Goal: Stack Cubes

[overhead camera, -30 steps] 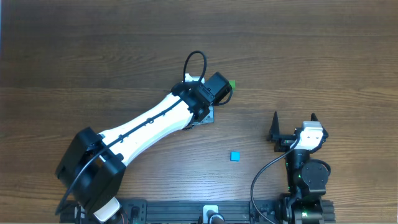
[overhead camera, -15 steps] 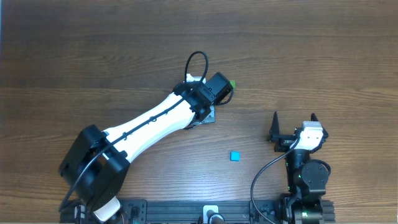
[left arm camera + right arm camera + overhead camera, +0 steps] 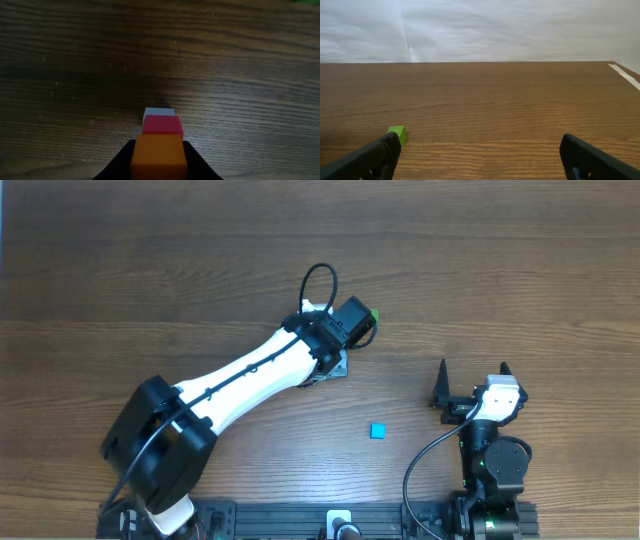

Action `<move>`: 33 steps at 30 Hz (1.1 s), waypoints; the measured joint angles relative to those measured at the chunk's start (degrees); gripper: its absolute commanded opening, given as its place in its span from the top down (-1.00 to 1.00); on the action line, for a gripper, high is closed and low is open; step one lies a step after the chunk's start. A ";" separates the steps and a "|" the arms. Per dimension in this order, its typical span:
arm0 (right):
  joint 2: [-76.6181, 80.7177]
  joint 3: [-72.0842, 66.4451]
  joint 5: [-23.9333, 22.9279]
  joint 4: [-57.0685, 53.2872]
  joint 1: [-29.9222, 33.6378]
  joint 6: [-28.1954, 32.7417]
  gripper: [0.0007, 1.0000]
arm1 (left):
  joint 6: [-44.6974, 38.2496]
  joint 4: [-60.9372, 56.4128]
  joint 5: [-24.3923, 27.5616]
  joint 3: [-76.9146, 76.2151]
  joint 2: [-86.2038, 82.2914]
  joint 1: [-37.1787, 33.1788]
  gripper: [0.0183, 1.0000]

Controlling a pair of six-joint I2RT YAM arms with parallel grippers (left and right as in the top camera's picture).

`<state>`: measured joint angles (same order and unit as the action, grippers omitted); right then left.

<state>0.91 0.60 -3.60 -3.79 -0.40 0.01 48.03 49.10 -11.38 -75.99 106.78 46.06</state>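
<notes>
In the left wrist view my left gripper point(image 3: 159, 145) is shut on an orange cube point(image 3: 159, 161). Right under it sits a red cube point(image 3: 162, 125), with a pale grey cube point(image 3: 158, 112) under that, on the wooden table. From above, the left gripper point(image 3: 331, 364) is at the table's middle. A green cube point(image 3: 374, 314) lies just beyond its wrist, and a blue cube point(image 3: 377, 431) lies alone nearer the front. My right gripper point(image 3: 470, 384) stands open at the right, holding nothing. The right wrist view shows the right gripper point(image 3: 480, 144) and the green cube point(image 3: 398, 134) beyond its left finger.
The brown wooden table point(image 3: 520, 270) stretches bare on all sides of the cubes. A white wall point(image 3: 510, 30) rises behind its far edge. A black cable loop point(image 3: 317, 280) arches over the left wrist.
The left arm's elbow and base link have shifted slightly to the right. Its gripper has stayed over the same spot. The right arm and the loose cubes have not moved.
</notes>
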 measured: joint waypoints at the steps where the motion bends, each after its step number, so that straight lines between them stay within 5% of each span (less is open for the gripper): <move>1: 0.00 0.00 0.00 0.00 0.00 0.04 -0.98 | 0.00 -0.07 0.04 0.00 0.22 0.00 0.91; 9: 0.00 0.02 0.00 0.00 0.00 0.04 -0.98 | 0.00 -0.22 0.20 -0.02 0.35 0.00 0.78; 13: 0.00 0.00 0.00 0.00 0.00 0.02 -0.99 | 0.00 -0.31 0.22 -0.04 0.37 0.00 0.07; 24: 0.00 0.00 0.00 0.00 0.00 0.04 -0.99 | 0.04 -0.33 0.48 -0.04 0.37 0.00 -0.98; 33: 0.00 0.02 0.00 0.00 0.00 0.02 -0.98 | -0.55 -1.86 -1.84 -0.02 -6.25 -2.14 -0.99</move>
<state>0.91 0.62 -3.60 -3.79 -0.40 0.03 47.48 47.24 -13.21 -76.01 100.53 43.92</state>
